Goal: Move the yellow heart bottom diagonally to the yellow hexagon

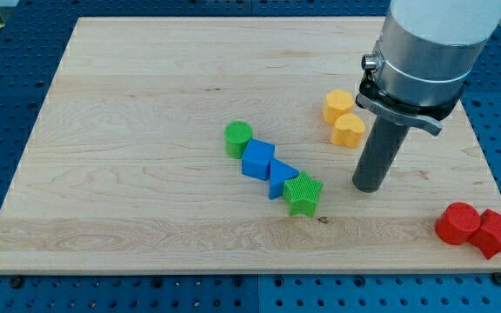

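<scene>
Yellow heart (pixel 349 130) touching yellow hexagon (pixel 337 105)

Yellow heart (pixel 349 130) and hexagon (pixel 337 105), 2 green, 2 blue, 2 red blocks, pale wood board (pixel 146 104).

Bright, even, diffuse overhead light; no harsh hotspots. Soft short shadows only: small dark patch on board (pixel 146 113) right under my tip (pixel 369 188), faint ones hugging yellow heart (pixel 349 130) just left of the rod and green star (pixel 303 193) further left of tip. Mild sheen on silver arm housing (pixel 424 52) above tip, top of it clipped by frame edge. Focus sharp across whole board, wood grain and block ridges readable. No motion blur. Slight perspective taper toward view's top, edges otherwise straight. Colours saturated, exposure balanced.
</scene>
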Controlling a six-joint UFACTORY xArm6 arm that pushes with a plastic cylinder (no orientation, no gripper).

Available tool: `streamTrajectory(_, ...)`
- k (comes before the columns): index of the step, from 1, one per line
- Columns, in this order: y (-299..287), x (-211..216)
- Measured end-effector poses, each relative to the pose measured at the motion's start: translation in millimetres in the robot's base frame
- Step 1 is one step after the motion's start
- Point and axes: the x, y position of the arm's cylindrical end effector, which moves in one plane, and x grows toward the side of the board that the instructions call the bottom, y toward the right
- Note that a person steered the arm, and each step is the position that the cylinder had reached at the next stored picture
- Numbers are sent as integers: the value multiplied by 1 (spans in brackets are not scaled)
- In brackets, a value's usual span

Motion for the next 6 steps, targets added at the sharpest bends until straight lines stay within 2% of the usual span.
streamTrajectory(2,-17,-6)
streamTrajectory(4,-17,-37)
streamTrajectory(6,-37,-37)
